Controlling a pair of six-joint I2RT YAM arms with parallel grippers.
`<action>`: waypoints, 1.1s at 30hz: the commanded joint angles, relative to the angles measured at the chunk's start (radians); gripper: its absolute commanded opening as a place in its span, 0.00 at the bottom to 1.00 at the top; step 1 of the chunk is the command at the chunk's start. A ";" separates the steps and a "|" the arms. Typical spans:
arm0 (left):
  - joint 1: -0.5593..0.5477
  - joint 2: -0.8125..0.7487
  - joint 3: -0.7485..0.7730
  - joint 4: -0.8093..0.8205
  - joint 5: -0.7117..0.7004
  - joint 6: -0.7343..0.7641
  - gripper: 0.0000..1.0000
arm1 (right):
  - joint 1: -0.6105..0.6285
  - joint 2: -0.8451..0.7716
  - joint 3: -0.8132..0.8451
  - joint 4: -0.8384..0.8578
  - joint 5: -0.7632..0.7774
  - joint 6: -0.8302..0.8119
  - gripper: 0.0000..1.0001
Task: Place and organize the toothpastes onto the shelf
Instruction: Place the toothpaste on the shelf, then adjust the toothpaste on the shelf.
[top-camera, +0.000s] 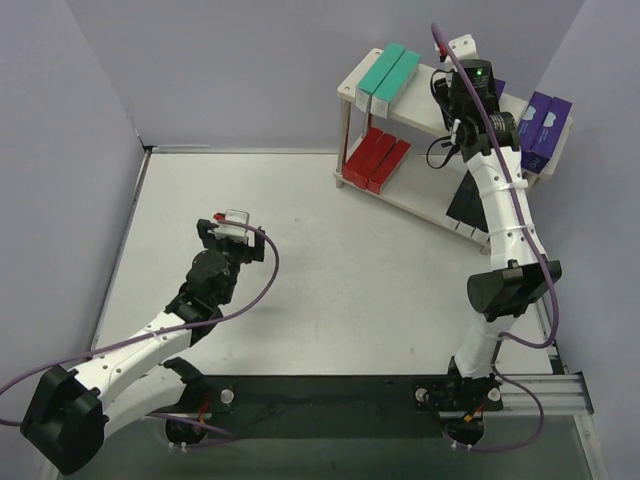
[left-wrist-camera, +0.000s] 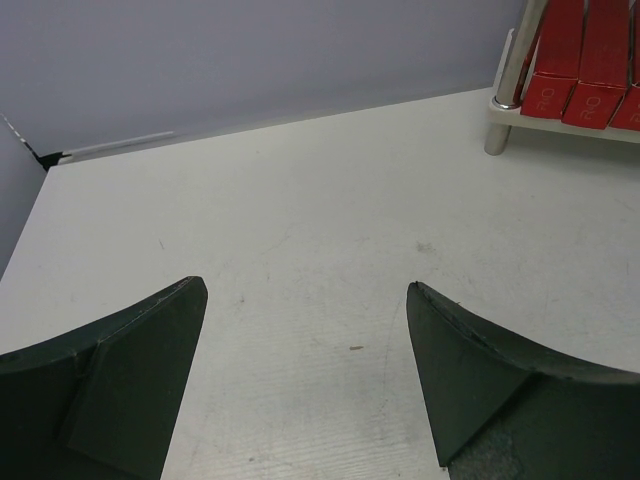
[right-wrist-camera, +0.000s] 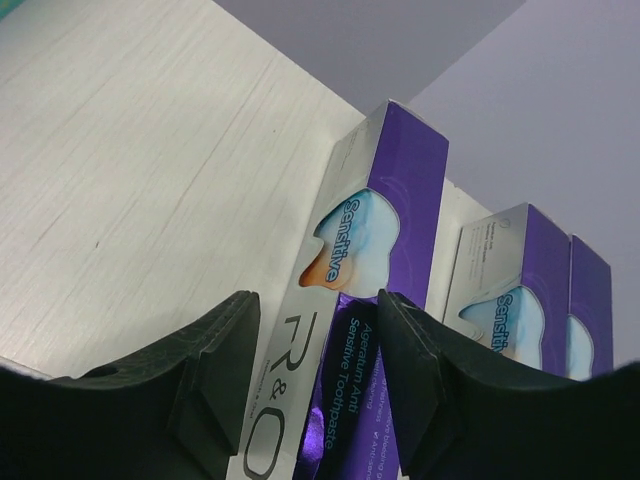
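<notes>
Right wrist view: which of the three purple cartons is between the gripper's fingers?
The leftmost purple carton, silver R&O face showing; the right gripper brackets it. The other two stand clear to its right.

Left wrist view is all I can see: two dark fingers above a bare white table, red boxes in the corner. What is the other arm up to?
Observer: The right gripper reaches onto the top board of the shelf, a purple carton between its fingers.
Visitor: Is that carton alone there?
Observer: No, two more purple cartons sit just beside it.
Visitor: Any other colours?
Observer: Two teal cartons lie side by side at the board's other end.
</notes>
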 joint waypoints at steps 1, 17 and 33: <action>-0.013 -0.027 0.008 0.045 -0.016 0.017 0.92 | 0.020 0.012 0.003 0.038 0.095 -0.091 0.49; -0.033 -0.024 0.003 0.052 -0.016 0.020 0.92 | 0.021 -0.022 -0.132 0.117 0.234 -0.227 0.29; -0.036 -0.014 0.000 0.057 -0.014 0.022 0.92 | -0.003 -0.036 -0.170 0.121 0.339 -0.212 0.24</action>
